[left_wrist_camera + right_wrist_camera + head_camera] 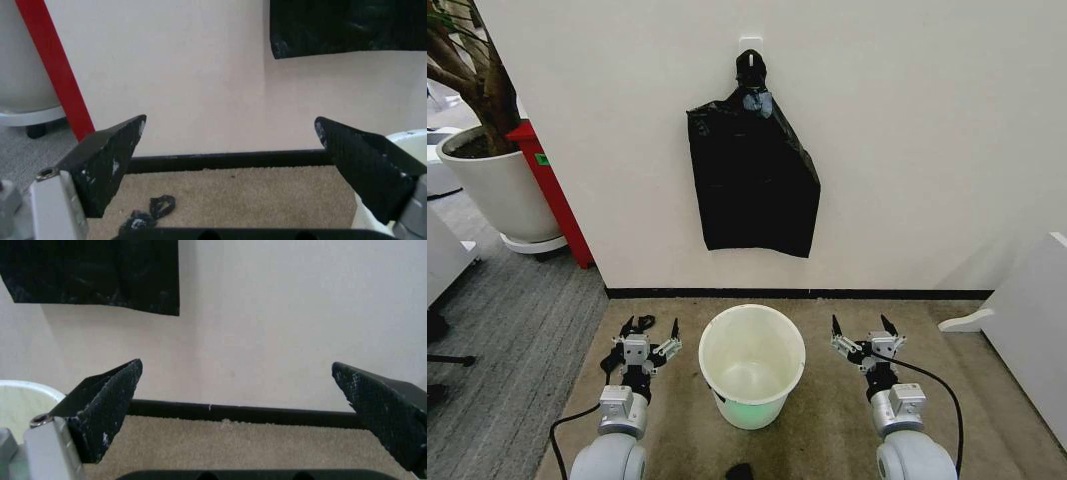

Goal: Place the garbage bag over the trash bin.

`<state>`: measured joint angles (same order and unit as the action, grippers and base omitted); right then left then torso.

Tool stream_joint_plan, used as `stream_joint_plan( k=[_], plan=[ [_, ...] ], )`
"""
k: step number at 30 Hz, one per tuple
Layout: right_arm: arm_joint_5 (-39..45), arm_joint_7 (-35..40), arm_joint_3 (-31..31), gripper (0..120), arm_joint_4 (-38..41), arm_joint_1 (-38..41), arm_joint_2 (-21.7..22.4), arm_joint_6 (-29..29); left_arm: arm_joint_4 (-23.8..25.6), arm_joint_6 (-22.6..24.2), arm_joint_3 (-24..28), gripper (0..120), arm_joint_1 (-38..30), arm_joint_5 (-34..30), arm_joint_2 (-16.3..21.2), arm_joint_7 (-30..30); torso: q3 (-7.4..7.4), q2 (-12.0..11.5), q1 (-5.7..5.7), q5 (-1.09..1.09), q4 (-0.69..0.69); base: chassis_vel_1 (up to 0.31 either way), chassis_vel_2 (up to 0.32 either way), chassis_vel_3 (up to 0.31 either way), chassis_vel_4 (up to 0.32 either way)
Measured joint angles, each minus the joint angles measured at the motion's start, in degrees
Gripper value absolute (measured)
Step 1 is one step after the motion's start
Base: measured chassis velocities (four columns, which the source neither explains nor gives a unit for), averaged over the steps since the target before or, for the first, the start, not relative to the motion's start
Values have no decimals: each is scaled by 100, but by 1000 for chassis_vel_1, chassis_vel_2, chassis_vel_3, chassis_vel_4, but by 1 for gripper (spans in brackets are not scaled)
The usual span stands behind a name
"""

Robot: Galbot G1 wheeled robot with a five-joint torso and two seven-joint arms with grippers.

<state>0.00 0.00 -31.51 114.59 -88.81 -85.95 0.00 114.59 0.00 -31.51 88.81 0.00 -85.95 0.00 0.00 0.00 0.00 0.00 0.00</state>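
A: Where is the garbage bag [753, 180]?

B: It hangs flat against the cream wall [907, 130], gathered at its top under a small white hook [750, 48]. Its lower edge ends well above the black baseboard [827, 294]. Both wrist views catch a bottom corner of it high on the wall.

A: And the trash bin [752, 365]?

B: It stands upright on the tan carpet [827, 420], right below the bag and a little out from the wall. It is bare, no bag over its rim, and the outside looks greenish near the bottom.

A: What about the grippers?

B: The left gripper [650, 329] hovers low beside the bin on the robot's left, its fingers spread wide and holding nothing. The right gripper [864, 326] sits on the other side of the bin in the same pose, fingers apart and free. Neither touches the bin or the bag.

A: Anything else nearby?

B: A white plant pot [492, 185] with a tree stands off to the left next to a red panel [552, 190] leaning at the wall's corner. A small dark scrap [150, 212] lies on the carpet ahead of the left gripper.
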Motion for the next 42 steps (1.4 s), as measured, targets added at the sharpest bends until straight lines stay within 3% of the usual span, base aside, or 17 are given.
stream_joint_plan(
  k=[30,33,35,42],
  plan=[
    [3,-1,-2,100,4,-3,0,0,0,-1,-4,100,4,-12,11,0,0,0,0,0,0,0,0,0,0],
    [88,-18,-56,100,95,-60,6,-1,20,-31,-56,94,35,-93,69,-9,0,0,0,0,1,0,0,0,0],
    [232,-51,-164,100,254,-167,24,0,86,-98,-161,91,99,-250,190,-34,0,0,0,-1,0,0,0,0,0],
    [1501,-365,-1074,100,1572,-1057,170,34,591,-652,-1030,90,578,-1499,1134,-283,-1,0,0,-1,0,0,0,0,0]
  ],
)
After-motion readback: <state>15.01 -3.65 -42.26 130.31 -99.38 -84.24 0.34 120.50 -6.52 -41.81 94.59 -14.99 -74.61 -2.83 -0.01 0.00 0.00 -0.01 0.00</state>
